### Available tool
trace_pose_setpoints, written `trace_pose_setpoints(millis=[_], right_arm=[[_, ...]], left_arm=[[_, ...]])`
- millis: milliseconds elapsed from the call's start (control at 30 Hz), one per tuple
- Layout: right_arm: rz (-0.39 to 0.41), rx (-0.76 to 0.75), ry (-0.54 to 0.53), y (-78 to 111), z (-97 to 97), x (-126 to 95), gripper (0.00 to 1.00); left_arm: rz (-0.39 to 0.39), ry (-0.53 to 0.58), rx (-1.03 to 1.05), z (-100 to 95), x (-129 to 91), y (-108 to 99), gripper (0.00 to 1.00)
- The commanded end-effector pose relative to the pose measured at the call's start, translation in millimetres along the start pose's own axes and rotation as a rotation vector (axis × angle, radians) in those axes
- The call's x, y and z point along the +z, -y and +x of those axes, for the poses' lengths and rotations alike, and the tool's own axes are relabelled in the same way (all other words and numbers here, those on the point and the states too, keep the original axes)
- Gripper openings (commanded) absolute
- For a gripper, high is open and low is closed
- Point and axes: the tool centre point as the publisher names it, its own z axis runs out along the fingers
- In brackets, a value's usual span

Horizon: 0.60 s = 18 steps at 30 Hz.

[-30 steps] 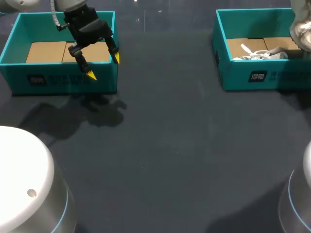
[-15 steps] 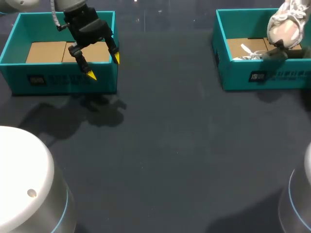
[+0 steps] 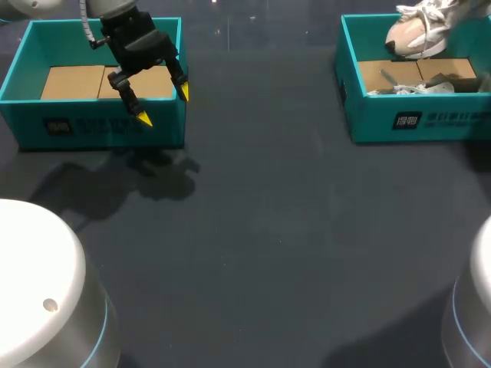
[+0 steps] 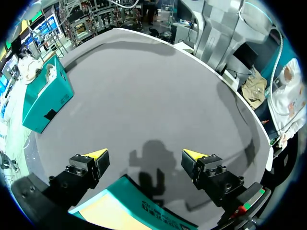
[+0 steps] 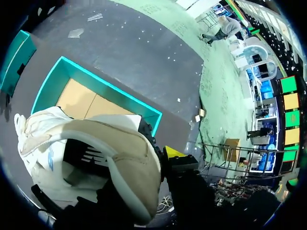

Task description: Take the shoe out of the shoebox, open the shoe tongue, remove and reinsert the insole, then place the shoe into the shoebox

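A beige and white shoe (image 3: 418, 27) hangs in the air above the back of the right teal shoebox (image 3: 368, 126). In the right wrist view the shoe (image 5: 96, 148) fills the foreground and my right gripper (image 5: 160, 148) is shut on its heel collar. One yellow fingertip (image 5: 173, 152) shows outside the heel; the other is hidden by the shoe. The box (image 5: 72, 72) lies below it with its cardboard floor showing. My left gripper (image 3: 163, 105) hangs open over the front right corner of the left teal box (image 3: 92, 130), holding nothing (image 4: 145, 155).
White laces or paper and a grey item (image 3: 410, 87) lie inside the right box. The left box holds only flat cardboard (image 3: 73, 80). Dark tabletop (image 3: 261, 230) spreads between and in front of the two boxes.
The shoe has moved a little left and toward the back, held by my right gripper. My left arm has stayed still.
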Motion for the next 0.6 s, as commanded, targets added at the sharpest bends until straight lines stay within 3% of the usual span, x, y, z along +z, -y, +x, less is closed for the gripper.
trace_pose_setpoints(millis=[33, 233, 400, 600], right_arm=[[0.025, 0.06, 0.015, -3.0, 1.7, -4, 0.0], [0.025, 0.06, 0.015, -3.0, 1.7, -4, 0.0], [0.079, 0.259, 0.043, -1.5, 13.7, 15, 0.0], [0.121, 0.365, 0.079, 6.7, 28.4, 31, 0.0]], left_arm=[[-0.003, 0.001, 0.001, 0.9, 0, 0, 1.0], [-0.003, 0.001, 0.001, 0.9, 0, 0, 1.0], [-0.003, 0.001, 0.001, 0.9, 0, 0, 1.0], [-0.003, 0.001, 0.001, 0.9, 0, 0, 1.0]])
